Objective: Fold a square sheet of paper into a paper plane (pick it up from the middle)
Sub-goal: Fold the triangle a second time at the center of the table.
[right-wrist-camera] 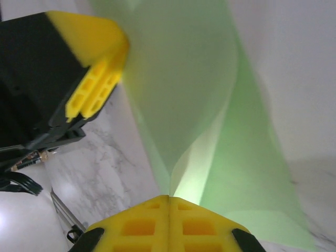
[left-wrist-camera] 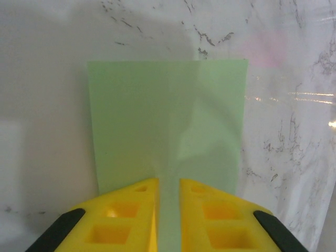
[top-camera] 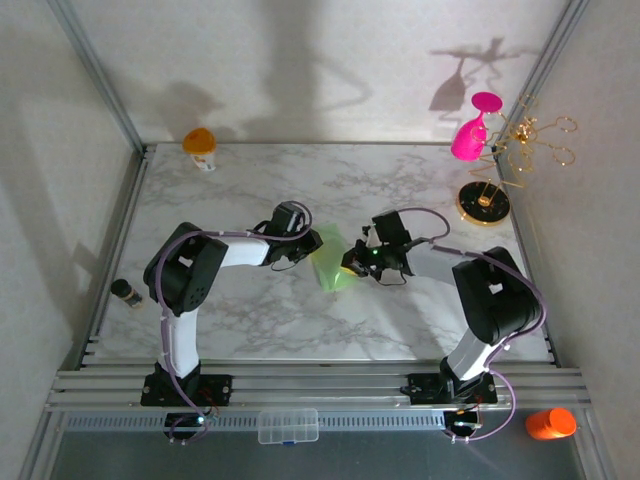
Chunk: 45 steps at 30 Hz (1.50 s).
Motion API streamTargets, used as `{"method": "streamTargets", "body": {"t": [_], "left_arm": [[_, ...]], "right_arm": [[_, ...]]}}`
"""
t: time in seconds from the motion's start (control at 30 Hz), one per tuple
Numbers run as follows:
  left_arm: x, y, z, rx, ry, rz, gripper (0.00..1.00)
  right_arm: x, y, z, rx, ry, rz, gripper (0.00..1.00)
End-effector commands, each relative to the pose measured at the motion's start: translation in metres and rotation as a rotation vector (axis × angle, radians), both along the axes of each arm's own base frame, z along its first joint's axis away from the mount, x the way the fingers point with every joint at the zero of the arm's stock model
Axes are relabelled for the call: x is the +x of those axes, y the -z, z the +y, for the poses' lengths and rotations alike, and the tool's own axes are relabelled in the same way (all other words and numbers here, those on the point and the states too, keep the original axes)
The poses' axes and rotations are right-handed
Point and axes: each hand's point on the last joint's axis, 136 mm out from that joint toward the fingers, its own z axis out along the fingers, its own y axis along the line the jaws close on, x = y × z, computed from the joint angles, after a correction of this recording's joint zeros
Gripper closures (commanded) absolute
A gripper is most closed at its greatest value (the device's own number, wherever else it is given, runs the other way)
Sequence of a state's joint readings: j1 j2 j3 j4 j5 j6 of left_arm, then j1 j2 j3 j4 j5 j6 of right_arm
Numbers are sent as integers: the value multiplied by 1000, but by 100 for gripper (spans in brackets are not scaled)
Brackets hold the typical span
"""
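You will find the left arm (top-camera: 235, 250) and the right arm (top-camera: 475, 275) both bent at the elbow, with their wrists turned in toward each other. The right gripper (right-wrist-camera: 169, 198) is clamped, fingers touching, on the square sheet of paper (right-wrist-camera: 210, 105). The left gripper (left-wrist-camera: 169, 181) shows a narrow gap between its fingers, apparently without pad contact.
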<state>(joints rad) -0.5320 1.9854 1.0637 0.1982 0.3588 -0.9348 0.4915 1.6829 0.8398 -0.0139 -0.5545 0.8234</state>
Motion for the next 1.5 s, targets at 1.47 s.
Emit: {"method": "streamTargets", "body": {"t": [1.47], "left_arm": [[1, 8, 9, 57, 26, 46, 84]], "right_arm": [[26, 36, 49, -16, -102, -22, 100]]}}
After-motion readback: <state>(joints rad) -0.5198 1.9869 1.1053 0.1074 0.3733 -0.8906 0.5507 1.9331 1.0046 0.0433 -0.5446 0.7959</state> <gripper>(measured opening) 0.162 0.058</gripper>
